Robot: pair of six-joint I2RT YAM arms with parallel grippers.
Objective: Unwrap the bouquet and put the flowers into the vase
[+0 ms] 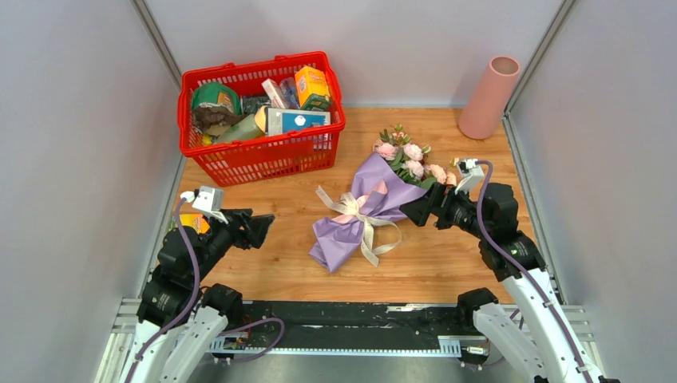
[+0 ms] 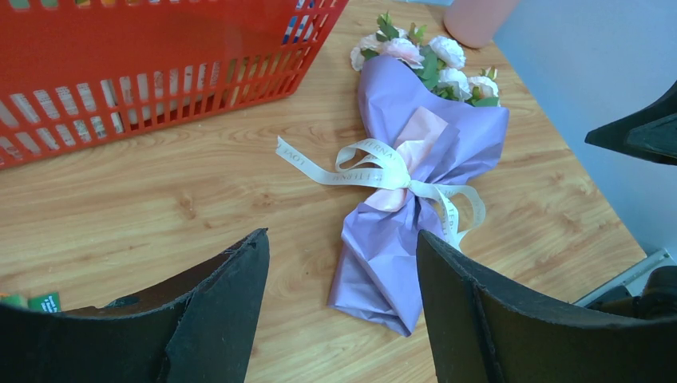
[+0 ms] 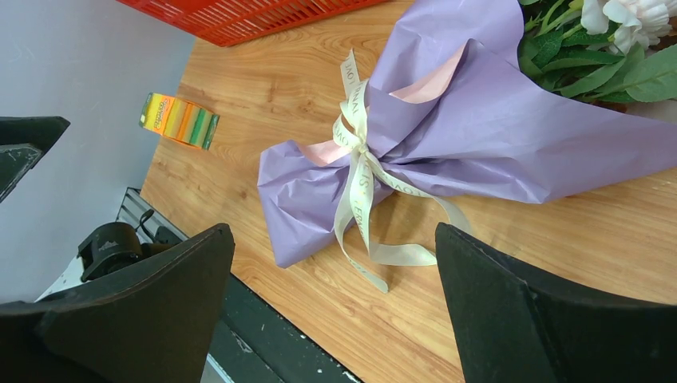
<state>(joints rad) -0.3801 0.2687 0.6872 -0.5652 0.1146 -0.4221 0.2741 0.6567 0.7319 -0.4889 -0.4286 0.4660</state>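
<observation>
Bouquet (image 1: 369, 203) is lying still wrapped at frame center on the table (image 1: 447, 263), blooms pointing toward the vase (image 1: 488, 97) standing upper right. Right gripper (image 1: 412, 211) is hovering just beside the paper and left gripper (image 1: 260, 227) is sitting lower left, both with fingers spread and empty. Paper is looking light and crinkly and the flowers fragile, so pinching a loose tail of the ribbon bow (image 1: 361, 214) is looking safest.

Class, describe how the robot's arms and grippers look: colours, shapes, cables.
Left arm and right arm: black joints, white lower links, a purple cable along each, a pale camera box at the wrist. Left gripper and right gripper: two broad black wedge-shaped fingers.
</observation>
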